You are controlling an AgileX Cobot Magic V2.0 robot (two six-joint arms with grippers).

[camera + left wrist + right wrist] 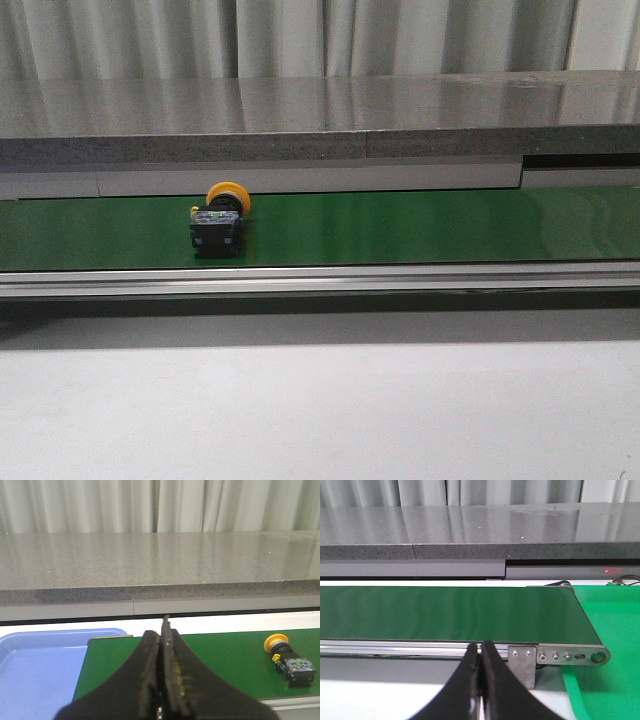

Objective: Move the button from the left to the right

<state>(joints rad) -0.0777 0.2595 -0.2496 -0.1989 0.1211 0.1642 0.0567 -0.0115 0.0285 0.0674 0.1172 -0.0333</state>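
Note:
The button (218,222) lies on the green conveyor belt (400,225), left of the middle, its yellow-orange cap toward the back and its black body toward the front. It also shows in the left wrist view (290,659), well off to one side of my left gripper (161,635). The left gripper is shut and empty, near the belt's end. My right gripper (480,650) is shut and empty, in front of the belt's rail near its other end. Neither gripper shows in the front view.
A grey stone-like shelf (320,115) runs behind the belt. A metal rail (320,278) edges the belt's front. A blue tray (35,670) sits beyond the belt's left end. A green mat (612,645) lies past the belt's right end bracket (570,656).

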